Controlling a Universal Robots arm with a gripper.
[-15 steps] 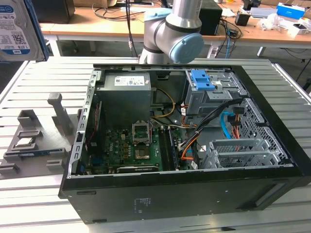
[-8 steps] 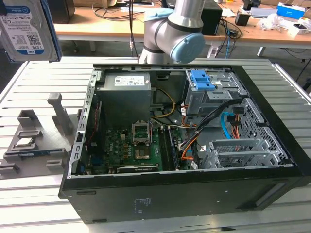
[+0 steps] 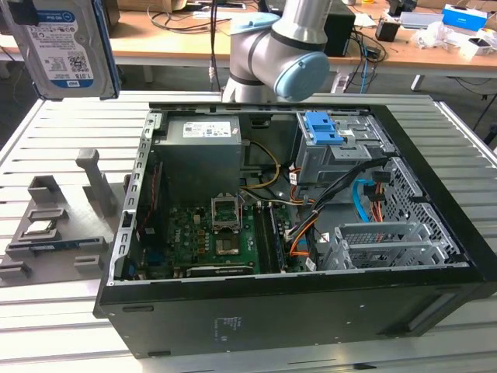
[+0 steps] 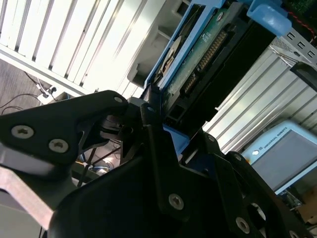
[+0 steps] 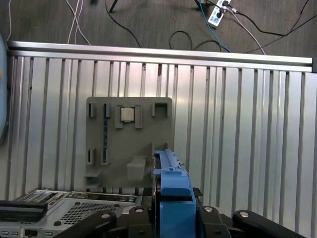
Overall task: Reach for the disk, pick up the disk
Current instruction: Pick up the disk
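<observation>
The gripper (image 4: 166,126) is clamped on the disk (image 4: 198,64). In both wrist views its black fingers (image 4: 148,116) press the bright blue bracket along the drive's edge, with the drive between them. In the second wrist view the drive's green circuit board and connector row face the camera.

In the exterior view the disk (image 3: 66,47) stands upright at the exterior view's far left, raised clear of the slatted aluminium table (image 3: 62,128). Its blue-and-white label faces the camera, carrying barcodes and small print.

In the first wrist view the disk (image 5: 171,183) shows edge-on over the table (image 5: 237,124), just beside the grey fixture plate (image 5: 129,139). That plate has slots and a small square chip (image 5: 128,114) seated in it. In the exterior view the plate (image 3: 54,233) lies on the near left of the table.

To the exterior view's right of the plate sits the open black computer case (image 3: 311,311), well apart from the disk. Inside it are a grey power supply (image 3: 202,148), a green motherboard (image 3: 210,233) and a blue caddy (image 3: 322,128) atop the grey drive cage. The robot arm (image 3: 279,47) rises beyond the case's far side. A power strip (image 5: 216,12) and cables lie on the floor past the table's edge.
</observation>
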